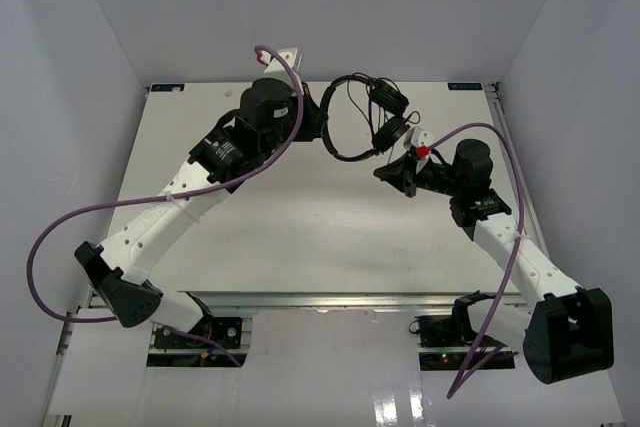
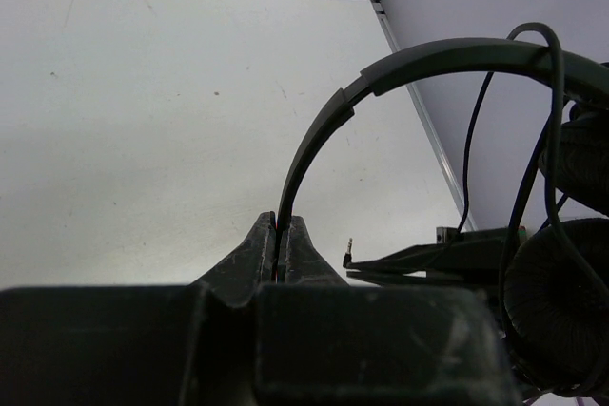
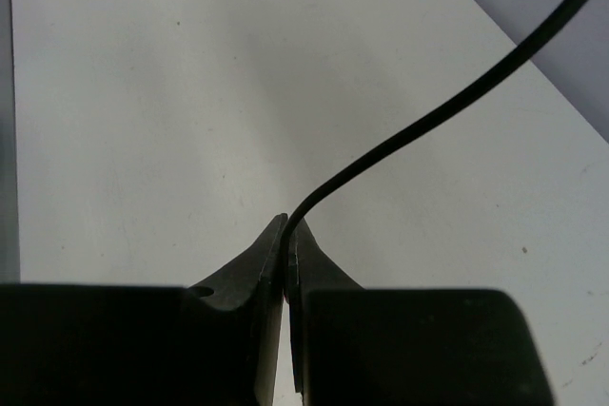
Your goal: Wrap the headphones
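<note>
Closed left fingers point(image 2: 255, 256) on the headphones' point(image 2: 547, 297) headband point(image 2: 438, 54) (thin, curved), closed right fingers point(image 3: 249, 271) on the cord point(image 3: 428, 121)

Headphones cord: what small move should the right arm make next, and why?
Probably the right end effector should swing the cord around the earcups for one loop. It is shut on the cord, the left end effector clamps the headband, and loose cord drapes over the headband, not wound tight.
</note>
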Available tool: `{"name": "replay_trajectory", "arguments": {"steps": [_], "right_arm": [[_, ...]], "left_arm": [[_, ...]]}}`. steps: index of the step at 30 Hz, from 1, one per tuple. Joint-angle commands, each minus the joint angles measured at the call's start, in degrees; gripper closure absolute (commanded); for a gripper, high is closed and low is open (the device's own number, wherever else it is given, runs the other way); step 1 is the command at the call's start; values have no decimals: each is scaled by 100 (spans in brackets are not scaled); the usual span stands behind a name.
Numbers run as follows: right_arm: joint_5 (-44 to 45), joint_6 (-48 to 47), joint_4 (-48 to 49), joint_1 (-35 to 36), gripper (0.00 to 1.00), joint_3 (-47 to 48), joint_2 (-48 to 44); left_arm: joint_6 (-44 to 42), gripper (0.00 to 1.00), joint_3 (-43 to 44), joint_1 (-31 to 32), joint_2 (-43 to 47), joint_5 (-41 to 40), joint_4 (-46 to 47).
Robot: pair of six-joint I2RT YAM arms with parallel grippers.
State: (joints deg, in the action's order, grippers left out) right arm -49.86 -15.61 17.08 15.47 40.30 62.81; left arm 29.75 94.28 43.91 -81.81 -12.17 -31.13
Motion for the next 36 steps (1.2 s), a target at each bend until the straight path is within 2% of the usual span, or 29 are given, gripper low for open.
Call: {"name": "replay_trajectory", "arguments": {"steps": [1,4,8,13,20,29,36], "right_arm": [[738,-656,-1515,251,92,484,-231],[1204,-1047,-2373,490,92,760,-274],[2048,-1493,-3037,781,92,1004,-284],[2246,-1738,-3500,910,92,1100,-237],[1769,-1473,-3222,932,92,672,-67],[798,-1313,-3068,932,92,625,1262],[-25,-1288,-3154,932,92,764,2030]], "left_arm": [[674,100,-155,-84,-39,-368,734],[796,100,-109,-91,-353,-554,811],[921,100,-164,-186,-706,-733,817],[920,100,-449,-275,-1032,-785,793],[743,100,-1017,-321,-1301,-690,802],[597,100,-1909,-321,-1749,-269,912],[500,100,-1964,-330,-2321,6,940]]}}
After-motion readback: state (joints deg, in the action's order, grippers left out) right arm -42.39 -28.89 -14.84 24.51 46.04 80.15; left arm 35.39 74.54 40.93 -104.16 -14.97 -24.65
